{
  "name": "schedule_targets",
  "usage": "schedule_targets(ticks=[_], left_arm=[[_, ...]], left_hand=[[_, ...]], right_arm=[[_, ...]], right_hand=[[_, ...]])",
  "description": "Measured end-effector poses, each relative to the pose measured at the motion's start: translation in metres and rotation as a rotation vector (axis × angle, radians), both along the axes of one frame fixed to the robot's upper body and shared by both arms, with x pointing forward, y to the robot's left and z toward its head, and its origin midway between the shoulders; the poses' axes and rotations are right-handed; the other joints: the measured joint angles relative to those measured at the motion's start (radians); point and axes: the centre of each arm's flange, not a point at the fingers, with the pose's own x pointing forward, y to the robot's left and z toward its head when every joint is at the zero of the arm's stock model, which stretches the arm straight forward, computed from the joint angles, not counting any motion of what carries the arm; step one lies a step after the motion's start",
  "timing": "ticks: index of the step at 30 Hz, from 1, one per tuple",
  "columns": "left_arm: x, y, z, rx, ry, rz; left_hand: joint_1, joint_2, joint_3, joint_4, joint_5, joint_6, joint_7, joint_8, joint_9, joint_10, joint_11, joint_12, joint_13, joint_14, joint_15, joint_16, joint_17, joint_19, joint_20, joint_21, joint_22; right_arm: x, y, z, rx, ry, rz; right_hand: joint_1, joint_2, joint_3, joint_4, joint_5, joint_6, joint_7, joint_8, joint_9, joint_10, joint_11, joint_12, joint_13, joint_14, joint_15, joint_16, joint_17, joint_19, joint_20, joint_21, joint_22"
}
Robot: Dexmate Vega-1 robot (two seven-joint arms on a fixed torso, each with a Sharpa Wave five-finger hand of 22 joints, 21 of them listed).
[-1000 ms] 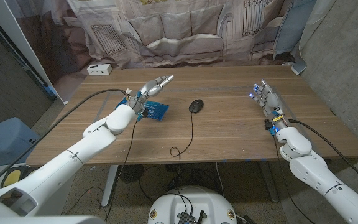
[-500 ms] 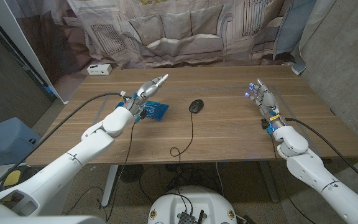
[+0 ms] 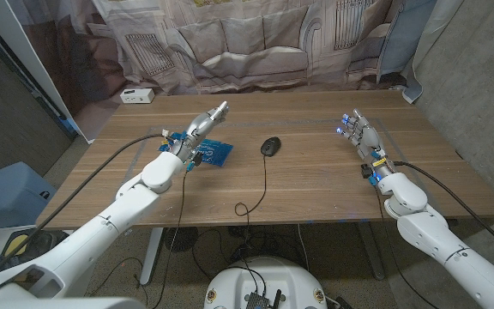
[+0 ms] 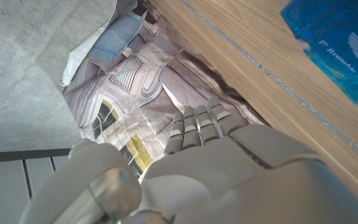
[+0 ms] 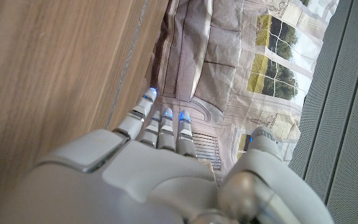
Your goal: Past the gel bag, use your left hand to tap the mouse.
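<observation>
Wooden table (image 3: 316, 184) filled frame centre. I saw mouse (image 3: 270, 146) at centre, gel bag (image 3: 212, 152) just left of it. Left hand (image 3: 204, 123) hovered above bag, fingers straight, together, holding nothing. Right hand (image 3: 358, 133) at right, fingers spread, empty.

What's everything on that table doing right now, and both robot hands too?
Left hand: raised over the gel bag, fingers straight, holding nothing.
Right hand: open, fingers apart, holding nothing.
Gel bag: lying flat on the table, partly behind the left hand.
Mouse: resting on the table, untouched, cable trailing toward the near edge.
White box: sitting at the far left corner.
</observation>
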Motion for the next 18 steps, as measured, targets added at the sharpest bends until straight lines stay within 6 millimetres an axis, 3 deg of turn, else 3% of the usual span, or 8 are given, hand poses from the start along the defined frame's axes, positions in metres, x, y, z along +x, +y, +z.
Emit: schedule_targets(ticks=[18], left_arm=[[0.003,0.005,-0.013,-0.101,-0.001,-0.049]], left_hand=[[0.005,-0.005,-0.001,-0.004,-0.004,0.011,-0.011,0.0,0.0,0.011,0.0,0.0,0.0,0.011,0.0,0.0,0.0,-0.003,0.004,-0.007,0.0]], right_arm=[[0.006,0.01,-0.003,-0.039,0.006,0.035]], right_hand=[[-0.005,-0.005,0.0,-0.001,0.0,-0.011,0.0,0.0,0.0,-0.009,0.006,0.0,0.003,-0.008,0.0,-0.001,0.0,-0.004,-0.004,-0.004,0.0]])
